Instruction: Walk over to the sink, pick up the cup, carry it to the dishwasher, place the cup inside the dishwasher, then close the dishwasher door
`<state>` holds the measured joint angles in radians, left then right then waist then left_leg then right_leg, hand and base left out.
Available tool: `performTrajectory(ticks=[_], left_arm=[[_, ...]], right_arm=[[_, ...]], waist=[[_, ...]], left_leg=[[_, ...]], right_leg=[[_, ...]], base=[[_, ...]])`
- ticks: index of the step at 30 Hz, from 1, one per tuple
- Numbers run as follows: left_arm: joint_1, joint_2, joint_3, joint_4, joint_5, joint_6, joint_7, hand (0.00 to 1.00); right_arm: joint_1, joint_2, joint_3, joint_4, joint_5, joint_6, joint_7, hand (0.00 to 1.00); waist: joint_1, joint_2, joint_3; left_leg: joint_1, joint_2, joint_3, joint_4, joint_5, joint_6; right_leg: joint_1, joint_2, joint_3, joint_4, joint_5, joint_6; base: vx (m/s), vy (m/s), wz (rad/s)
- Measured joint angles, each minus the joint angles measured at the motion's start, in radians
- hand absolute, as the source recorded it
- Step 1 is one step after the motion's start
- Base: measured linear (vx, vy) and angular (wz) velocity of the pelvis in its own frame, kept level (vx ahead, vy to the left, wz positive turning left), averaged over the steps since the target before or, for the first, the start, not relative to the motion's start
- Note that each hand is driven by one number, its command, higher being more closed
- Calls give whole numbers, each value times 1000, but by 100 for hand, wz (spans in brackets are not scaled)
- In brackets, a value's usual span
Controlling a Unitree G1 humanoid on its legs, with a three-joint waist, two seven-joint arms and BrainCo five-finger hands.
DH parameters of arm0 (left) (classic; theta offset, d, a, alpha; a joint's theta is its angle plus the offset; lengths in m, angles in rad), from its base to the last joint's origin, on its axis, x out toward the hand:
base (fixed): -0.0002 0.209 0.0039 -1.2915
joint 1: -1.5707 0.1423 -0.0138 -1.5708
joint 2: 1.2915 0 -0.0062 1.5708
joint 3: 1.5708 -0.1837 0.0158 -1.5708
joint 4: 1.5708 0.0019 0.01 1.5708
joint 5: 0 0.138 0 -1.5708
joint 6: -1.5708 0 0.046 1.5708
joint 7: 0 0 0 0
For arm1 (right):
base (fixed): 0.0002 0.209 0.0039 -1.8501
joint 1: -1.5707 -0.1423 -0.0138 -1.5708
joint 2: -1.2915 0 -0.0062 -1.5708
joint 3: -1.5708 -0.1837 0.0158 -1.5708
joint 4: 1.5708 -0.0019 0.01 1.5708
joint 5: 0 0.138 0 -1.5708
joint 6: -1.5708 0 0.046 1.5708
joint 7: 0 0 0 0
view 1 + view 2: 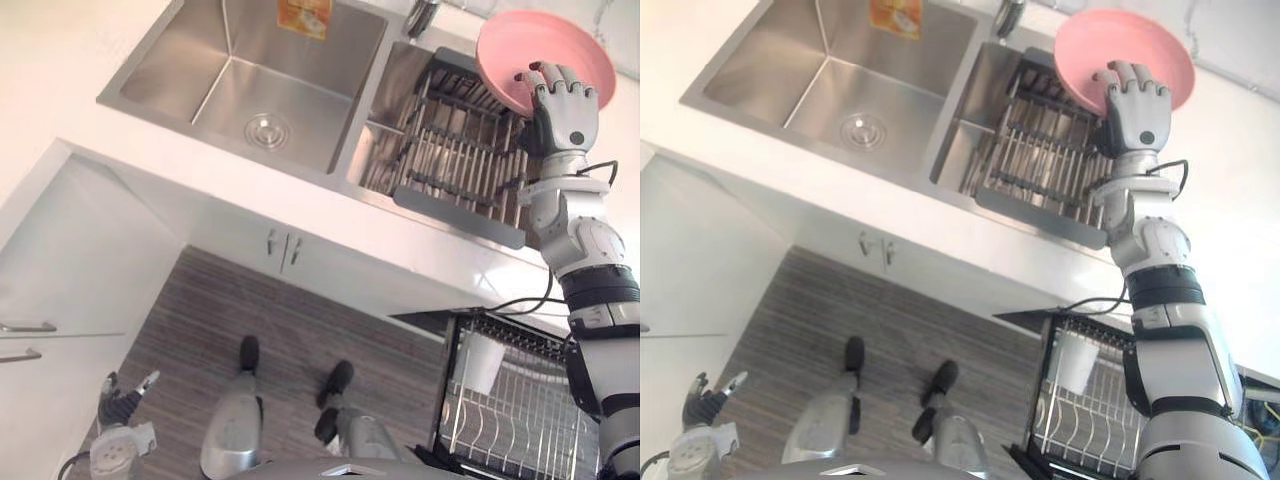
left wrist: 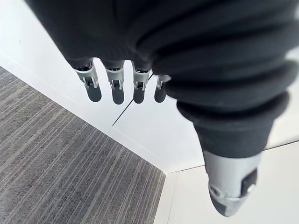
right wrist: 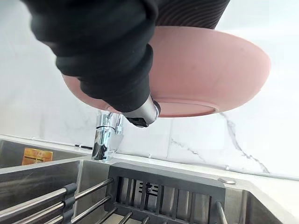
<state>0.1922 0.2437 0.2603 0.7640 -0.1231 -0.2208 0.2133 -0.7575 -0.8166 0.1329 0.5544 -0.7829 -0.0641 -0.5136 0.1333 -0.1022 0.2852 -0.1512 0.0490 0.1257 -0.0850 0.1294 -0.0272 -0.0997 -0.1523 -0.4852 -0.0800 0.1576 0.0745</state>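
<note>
**A:** What could go wrong from here?

**B:** The right hand (image 1: 565, 105) grips the shallow pink bowl (image 1: 520, 45), smooth and probably matte plastic, by its rim alone. Its fingers curl over the edge and the thumb sits beneath. The bowl is held high above the dark-framed wire rack (image 1: 450, 150) in the brushed steel sink (image 1: 250, 80), so I think a tilt could drop it.

**A:** And the cup?

**B:** A white tapered cup (image 1: 480, 362) lies on its side in the dishwasher's wire basket (image 1: 520, 425). The left hand (image 1: 120, 400) hangs low with its fingers loosely straight, near the grey striped floor (image 1: 250, 310).

You're looking at a dark wire rack (image 1: 455, 150) sitting in the right basin of the sink (image 1: 200, 70). A chrome faucet (image 3: 105, 135) is standing behind it against the marbled wall (image 3: 224, 140). White cabinet doors (image 1: 240, 235) are hanging under the counter (image 1: 430, 248), above the grey striped floor (image 1: 250, 310).
</note>
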Motion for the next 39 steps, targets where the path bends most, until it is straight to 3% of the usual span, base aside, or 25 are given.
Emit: performTrajectory(ticks=[5, 10, 15, 16, 17, 18, 19, 20, 21, 22, 23, 24, 25, 26, 27, 28, 30, 34, 39], left_arm=[[4, -10, -3, -1, 49, -30, -3, 0], [47, -16, -119, -6, 171, -47, -10, 0], [72, -20, -188, -5, 230, -35, -25, 0], [71, -22, -176, -5, 235, -31, -24, 0], [72, -39, -150, -3, 234, -27, -22, 0], [72, -45, -140, -4, 233, -27, -19, 0], [78, -49, -132, -6, 226, -27, -7, 0], [81, -47, -117, -4, 219, -24, 4, 0], [83, -48, -106, -4, 213, -22, 5, 0], [75, -51, -85, -2, 209, -12, 16, 0], [75, -82, -84, 3, 201, -3, 24, 0], [75, -98, -86, 6, 190, -2, 25, 0], [68, -109, -84, 18, 179, 1, 35, 0], [58, -103, -81, 40, 175, 6, 43, 0], [51, -100, -73, 46, 175, 14, 44, 0], [36, -100, -60, 61, 175, 27, 44, 0], [33, -127, -61, 79, 176, 27, 44, 0], [72, -180, -60, 109, 205, 26, 44, 0], [81, -166, -26, 121, 225, 24, 43, 0]], right_arm=[[73, 4, -83, -78, 56, -1, 2, 100], [275, 28, -257, -204, 164, -2, 1, 100], [414, 81, -343, -307, 169, 8, 4, 100], [427, 106, -348, -312, 169, 13, 4, 100], [426, 136, -346, -315, 170, 24, 5, 100], [429, 142, -345, -317, 170, 26, 5, 100], [436, 143, -340, -316, 170, 29, 9, 100], [434, 144, -340, -316, 169, 23, 10, 100], [431, 145, -339, -317, 169, 18, 10, 100], [414, 145, -340, -327, 169, 11, 12, 100], [407, 149, -339, -338, 169, 3, 14, 100], [404, 149, -339, -341, 169, 1, 14, 100], [406, 162, -340, -343, 170, 0, 12, 100], [412, 175, -340, -342, 170, -1, 13, 100], [412, 183, -340, -343, 170, -2, 14, 100], [424, 182, -344, -352, 170, -7, 27, 100], [492, 181, -374, -397, 183, -13, 54, 100], [685, 185, -497, -459, 217, -16, 136, 100], [719, 256, -550, -459, 237, -20, 222, 100]], waist=[[-7, -7, -23], [-48, -43, -73], [-111, -50, -130], [-122, -41, -136], [-104, -9, -148], [-104, 9, -147], [-105, 29, -149], [-99, 17, -155], [-93, 2, -160], [-76, -12, -163], [-64, 5, -166], [-55, 31, -171], [-58, 18, -171], [-67, -11, -180], [-69, -25, -181], [-74, -30, -180], [-83, -6, -173], [-125, 58, -187], [-157, 63, -182]], left_leg=[[31, 0, 9, 0, -7, -2], [67, -7, 59, 6, -23, -3], [116, -4, 187, 1, -66, 3], [138, 17, 248, 6, -67, 10], [135, 79, 333, 1, -71, 19], [140, 108, 362, 1, -71, 17], [165, 149, 400, 9, -67, 7], [166, 169, 442, 52, -83, -3], [157, 179, 459, 97, -105, -9], [124, 220, 493, 216, -165, -18], [129, 233, 509, 209, -173, -26], [140, 243, 528, 174, -159, -21], [170, 231, 589, 155, -141, -43], [180, 216, 620, 173, -140, -44], [182, 215, 634, 181, -141, -45], [187, 221, 647, 189, -135, -56], [203, 233, 661, 186, -123, -73], [213, 248, 655, 171, -106, -80], [203, 241, 645, 169, -102, -64]], right_leg=[[24, 0, 11, 0, -4, 3], [30, -7, 66, 0, -5, 9], [-37, -15, 182, 71, 3, 17], [-50, 18, 173, 59, 72, 8], [-94, 49, 112, 112, 90, -61], [-116, 37, 20, 236, 0, -148], [-115, -31, -131, 451, -107, -197], [-79, -119, -207, 567, -123, -195], [-63, -162, -227, 593, -98, -209], [-64, -151, -245, 568, -78, -200], [-42, -86, -254, 458, -51, -222], [-12, -34, -238, 364, -39, -216], [19, -43, -248, 372, -129, -192], [57, -68, -246, 351, -176, -126], [75, -62, -233, 307, -174, -79], [104, -28, -226, 224, -178, -59], [140, 13, -216, 142, -164, -30], [169, 39, -227, 117, -162, -30], [157, 33, -228, 116, -157, -33]], base=[[39, 5, -6], [56, 22, -27], [34, 32, -91], [3, -10, -159], [-39, -20, -171], [-89, -13, -165], [15, -35, -126], [52, -75, -118], [82, -202, -130], [-46, -252, -143], [-102, -221, -152], [-135, -157, -135], [-63, -128, -109], [-16, -166, -92], [-29, -240, -67], [-74, -232, -41], [-160, -213, -27], [-124, -41, 3], [-103, 58, 1]])
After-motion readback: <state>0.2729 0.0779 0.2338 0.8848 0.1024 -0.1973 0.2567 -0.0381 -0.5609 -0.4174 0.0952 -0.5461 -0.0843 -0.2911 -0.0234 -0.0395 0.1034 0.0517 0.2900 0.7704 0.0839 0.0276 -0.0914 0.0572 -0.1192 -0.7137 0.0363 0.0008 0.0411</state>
